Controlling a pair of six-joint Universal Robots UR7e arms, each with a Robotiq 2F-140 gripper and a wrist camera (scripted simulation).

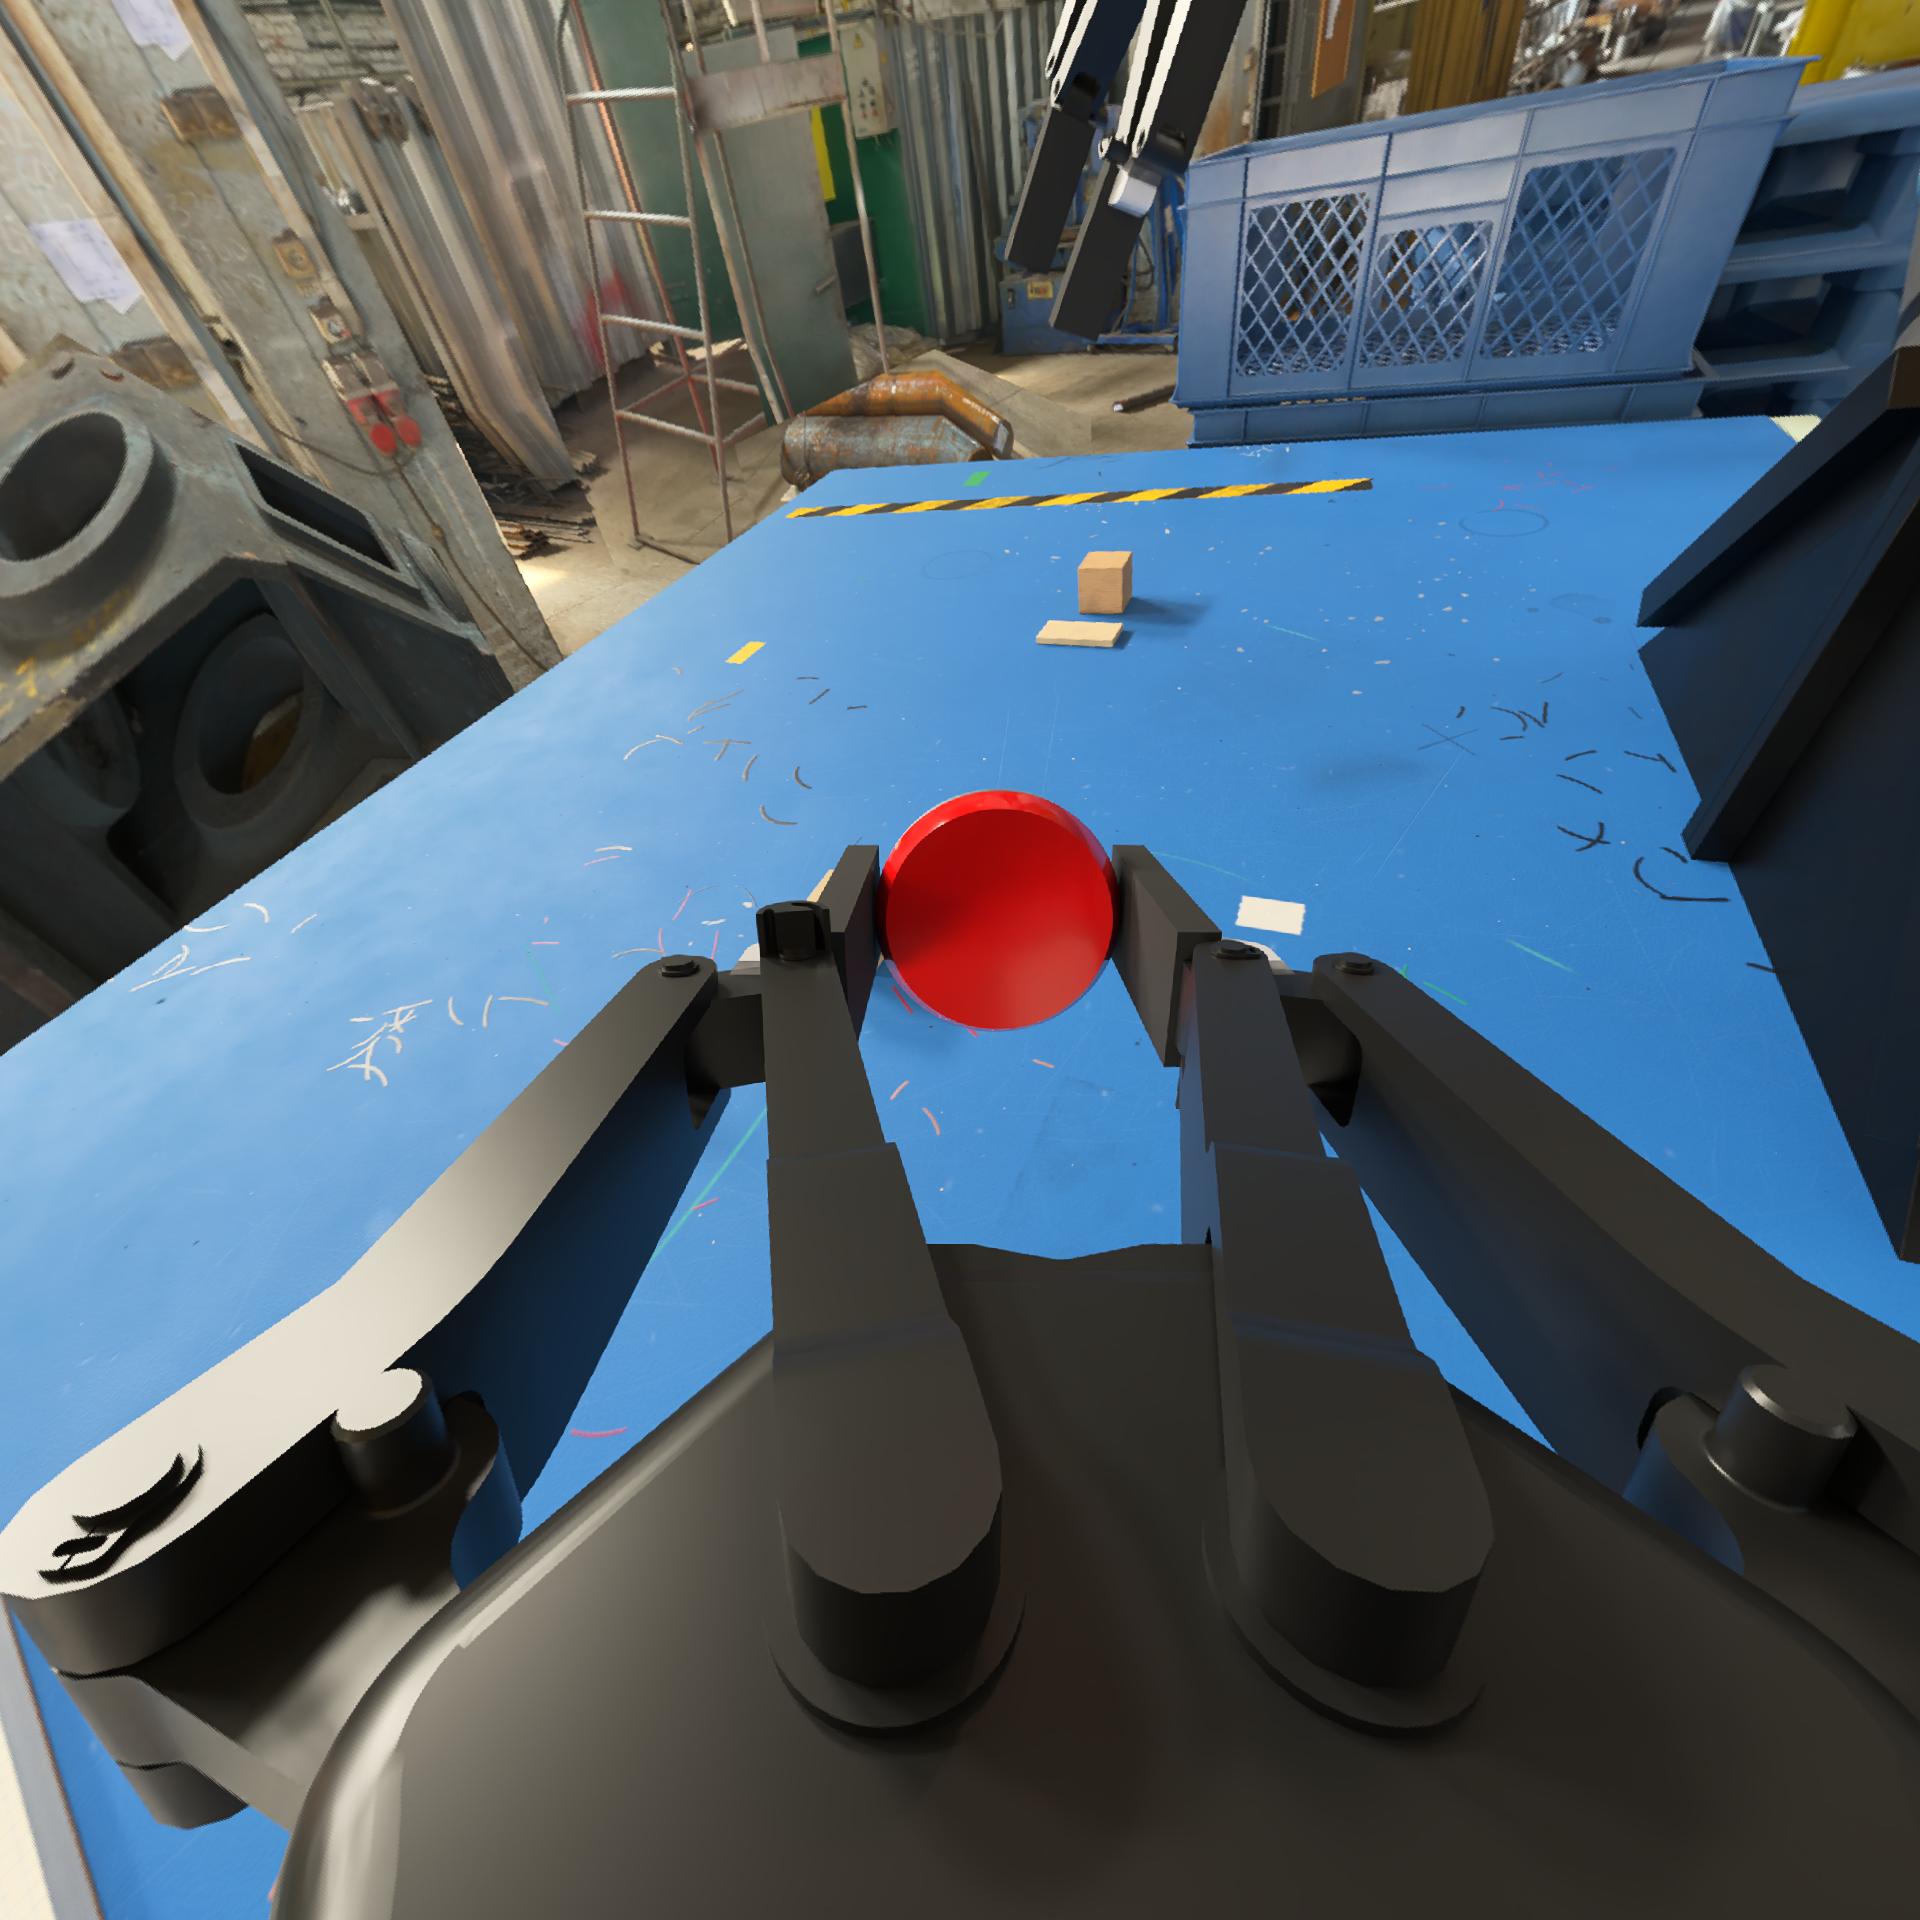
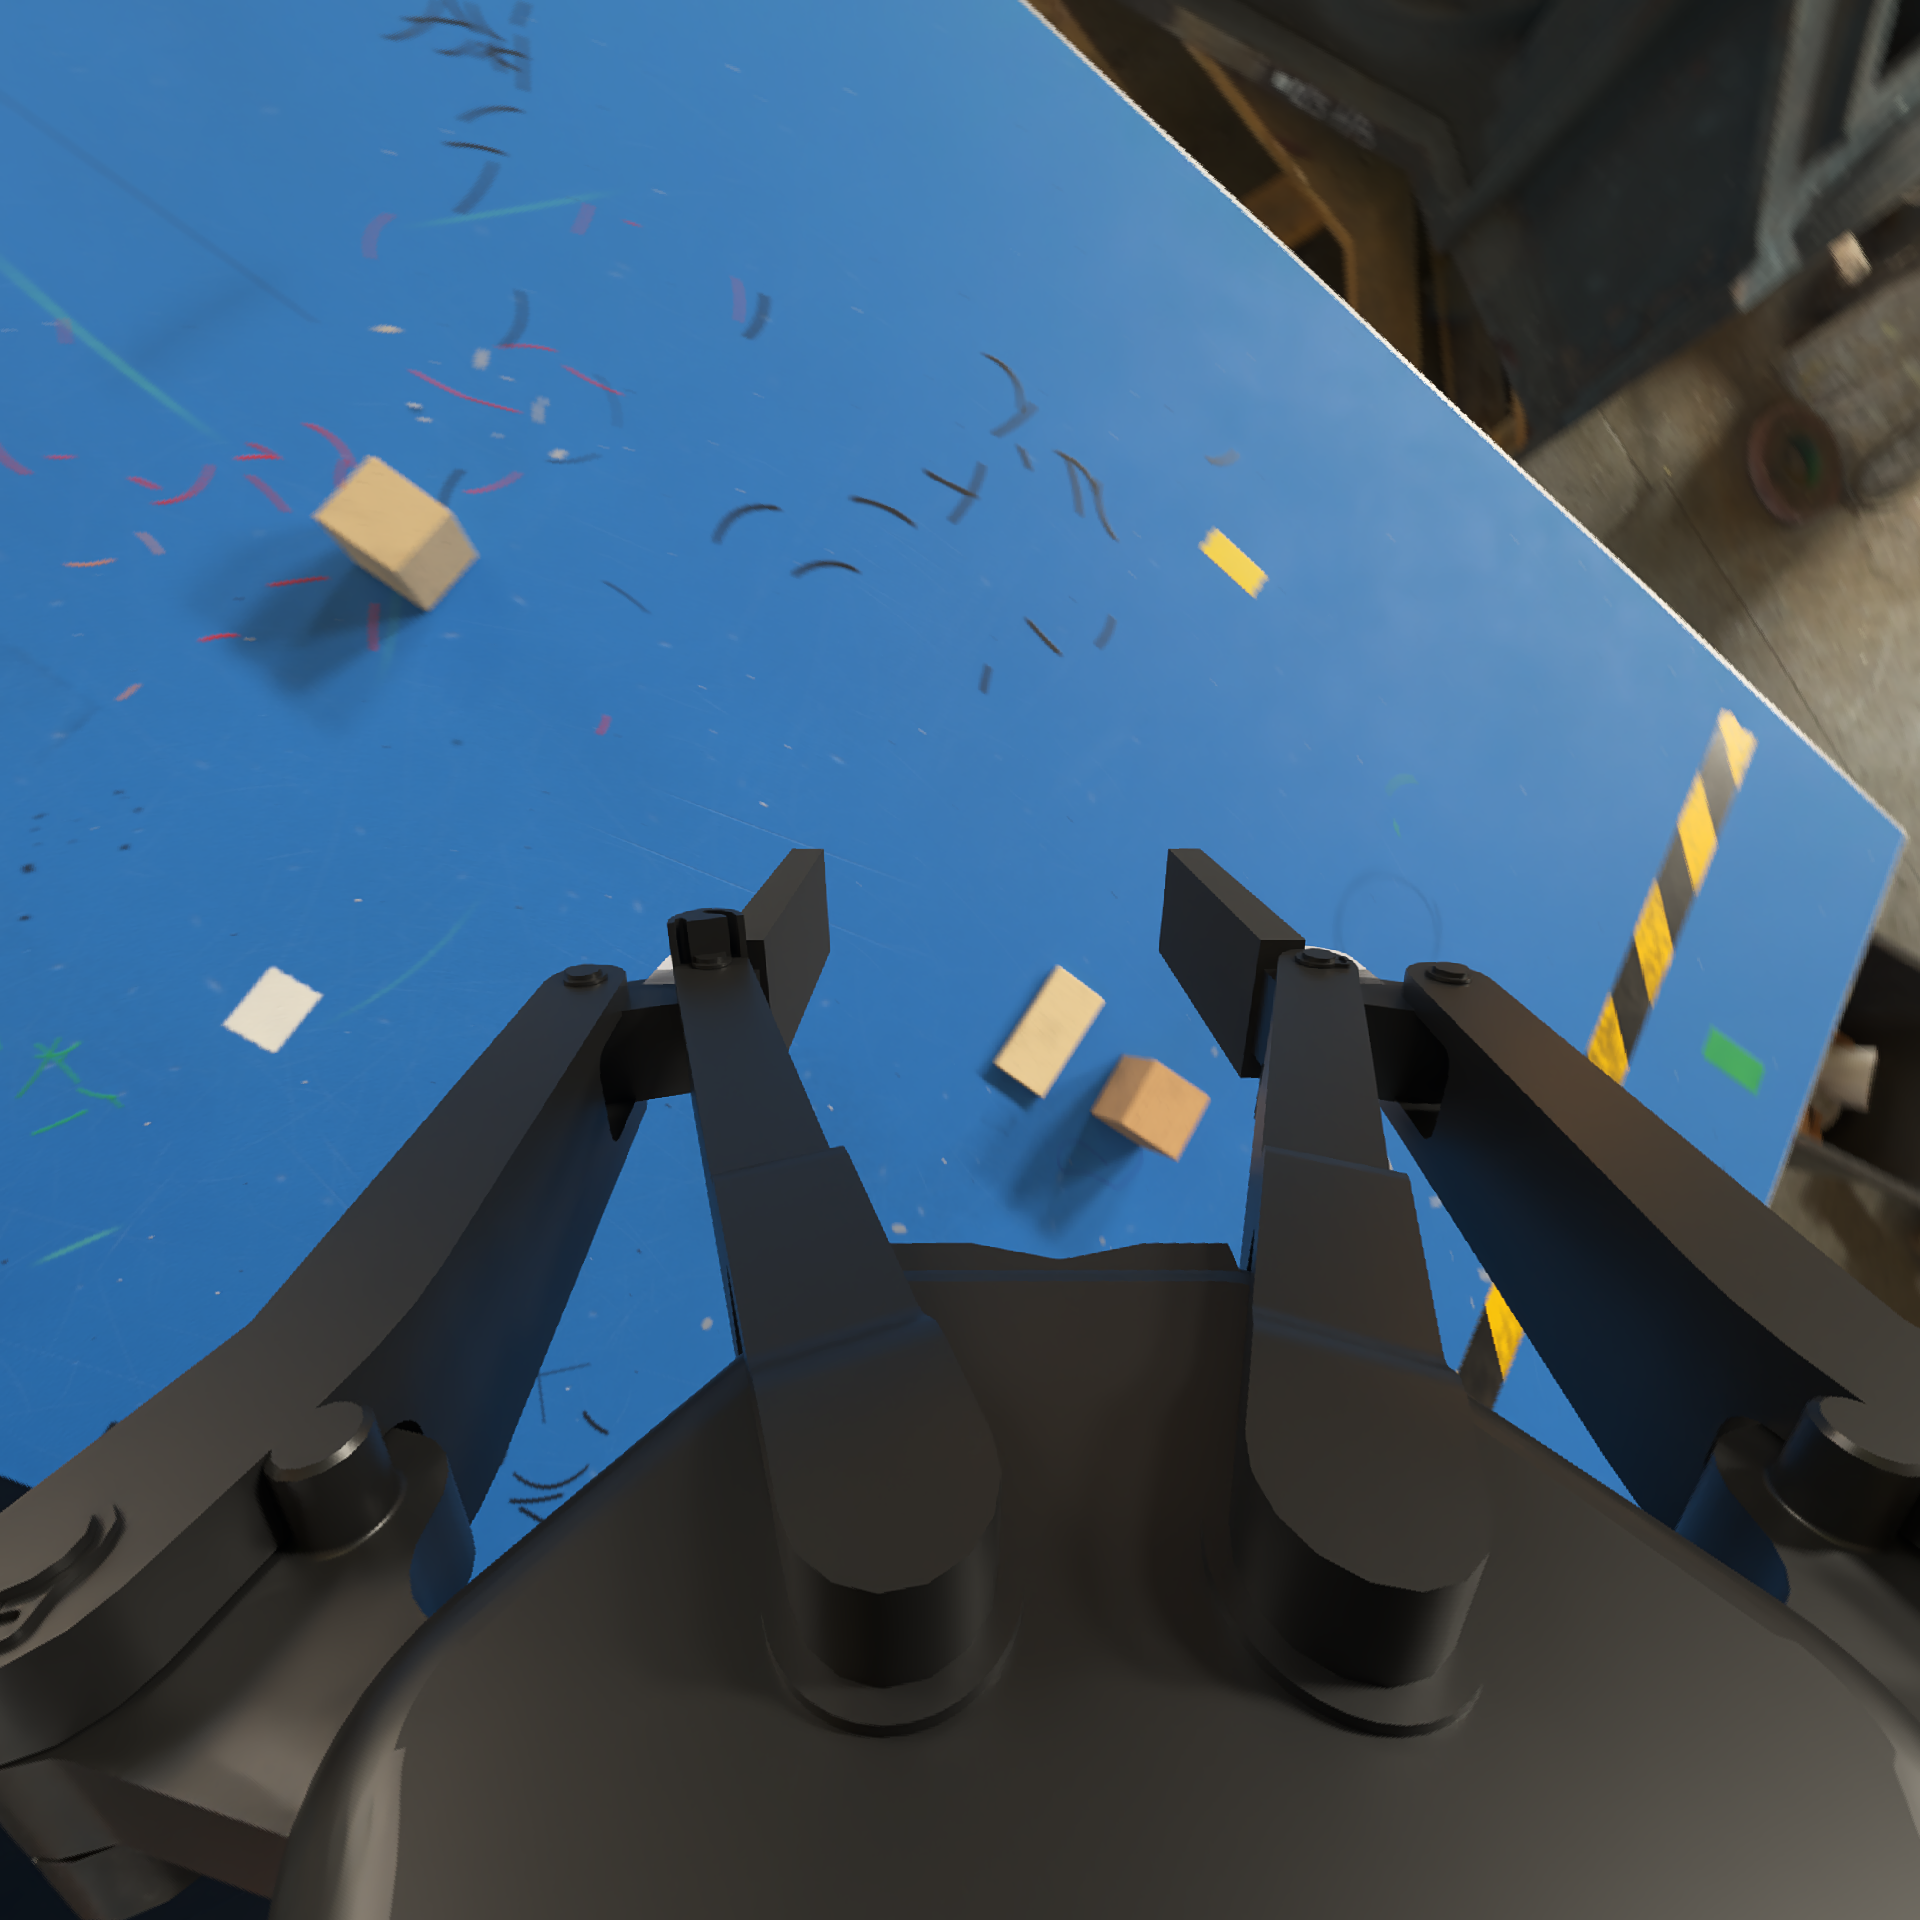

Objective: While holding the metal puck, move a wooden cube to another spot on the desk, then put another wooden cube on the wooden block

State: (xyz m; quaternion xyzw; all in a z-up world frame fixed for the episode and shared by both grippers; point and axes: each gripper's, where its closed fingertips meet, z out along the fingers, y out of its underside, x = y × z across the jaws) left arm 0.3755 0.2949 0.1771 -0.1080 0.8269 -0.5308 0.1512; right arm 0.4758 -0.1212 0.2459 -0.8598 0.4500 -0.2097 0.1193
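Clamped from both sides, the red metal puck (image 1: 995,909) sits between the fingers of the left gripper (image 1: 995,914), held above the blue desk (image 1: 416,1039). Jaws of the right gripper (image 2: 994,940) are spread apart with nothing between them, hovering over the desk. Below them a flat wooden block (image 2: 1047,1030) lies near the desk edge marked with yellow-and-black striped tape (image 2: 1662,914), with a wooden cube (image 2: 1149,1105) just beside it, apart. A second, paler wooden cube (image 2: 396,531) rests well away, toward the desk's middle.
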